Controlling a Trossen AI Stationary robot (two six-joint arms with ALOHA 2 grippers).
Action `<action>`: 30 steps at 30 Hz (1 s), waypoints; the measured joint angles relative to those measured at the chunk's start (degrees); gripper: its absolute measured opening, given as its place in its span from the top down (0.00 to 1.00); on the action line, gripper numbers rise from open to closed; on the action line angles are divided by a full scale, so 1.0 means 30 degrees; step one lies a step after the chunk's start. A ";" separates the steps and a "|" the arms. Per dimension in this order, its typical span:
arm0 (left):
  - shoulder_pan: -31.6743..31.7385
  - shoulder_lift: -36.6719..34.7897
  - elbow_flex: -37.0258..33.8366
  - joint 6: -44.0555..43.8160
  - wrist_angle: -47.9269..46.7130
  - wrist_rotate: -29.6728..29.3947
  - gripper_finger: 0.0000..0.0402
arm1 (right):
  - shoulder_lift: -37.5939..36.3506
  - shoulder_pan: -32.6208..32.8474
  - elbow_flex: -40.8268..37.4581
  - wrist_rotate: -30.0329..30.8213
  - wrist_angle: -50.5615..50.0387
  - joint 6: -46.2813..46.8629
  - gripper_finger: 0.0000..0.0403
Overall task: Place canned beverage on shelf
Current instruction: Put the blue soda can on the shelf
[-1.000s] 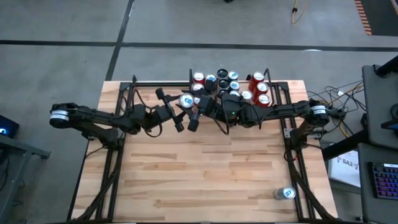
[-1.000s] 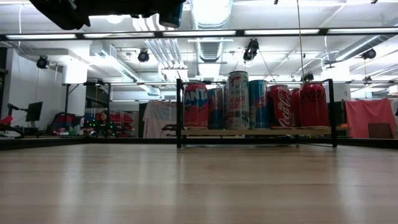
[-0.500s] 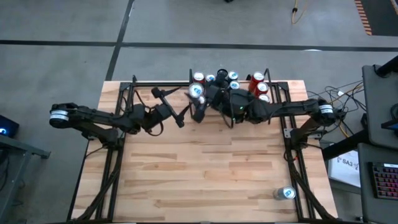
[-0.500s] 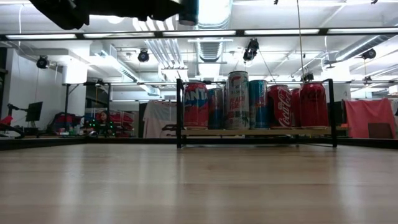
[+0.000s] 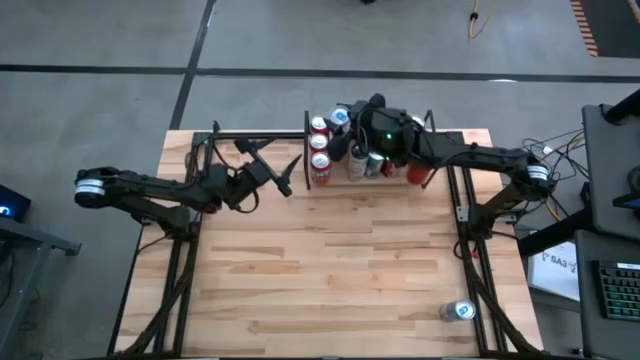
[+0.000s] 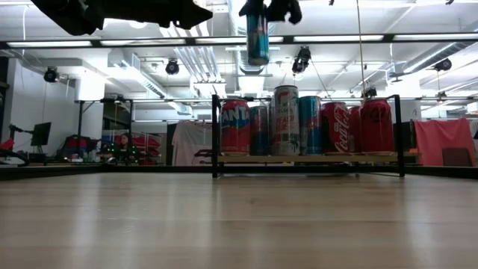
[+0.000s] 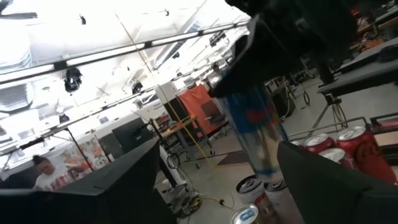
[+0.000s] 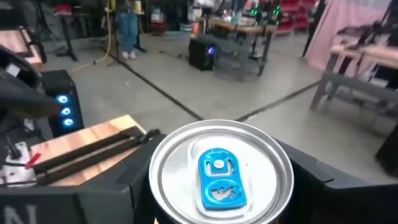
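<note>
The canned beverage, a slim blue can, hangs in the right gripper, clamped by its upper end with its body pointing down, high above the cans already standing on the shelf. In the right wrist view the can's silver lid and blue tab fill the space between that gripper's fingers, so the grip looks square on the can.

A second ago the can sat between both grippers, in front of the shelf. Since then the left gripper has let go and drawn back; it now stands open and empty, off to the left of the right gripper and short of the shelf's near rail. The right arm has meanwhile carried the can back over the shelf; the handover is done and the right arm alone has the load.

In the high view the right gripper sits over the middle of the shelf, with three red-sided cans to its left and more red cans on its far right side. The exact free slot beneath it I cannot make out, since the arm covers that patch.

What probably remains is a straight descent into a gap, without nudging neighbours, then release. One more can lies well apart, at the table's near right corner.
</note>
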 joint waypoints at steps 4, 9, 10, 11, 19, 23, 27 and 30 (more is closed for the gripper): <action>0.0522 -0.0432 -0.0042 -0.0775 -0.0916 0.0206 0.26 | 0.0017 -0.0653 -0.0786 -0.0654 0.0128 0.0810 0.45; 0.1325 -0.1145 -0.0054 -0.2446 -0.2324 0.1857 0.30 | 0.0017 -0.0900 -0.1949 -0.0581 0.0688 0.1617 0.45; 0.1542 -0.1302 -0.0055 -0.2881 -0.2606 0.2366 0.31 | 0.0017 -0.0898 -0.2187 -0.0588 0.0921 0.1699 0.45; 0.1757 -0.1454 -0.0055 -0.3304 -0.2913 0.2872 0.32 | 0.0017 -0.0885 -0.2397 -0.0597 0.1160 0.1789 0.45; 0.3106 -0.2528 -0.0069 -0.5917 -0.4509 0.5847 0.37 | 0.0152 -0.0972 -0.3941 -0.0388 0.2900 0.2584 0.45; 0.3236 -0.2937 -0.0069 -0.6326 -0.4974 0.6223 0.37 | 0.0492 -0.1090 -0.4368 -0.0391 0.3845 0.2656 0.45; 0.3236 -0.3210 -0.0069 -0.6327 -0.5288 0.6223 0.37 | 0.0983 -0.1341 -0.4476 -0.0358 0.4372 0.2657 0.45; 0.3266 -0.3322 -0.0069 -0.6307 -0.5561 0.6208 0.37 | 0.1354 -0.1512 -0.4476 0.0101 0.4634 0.2632 0.45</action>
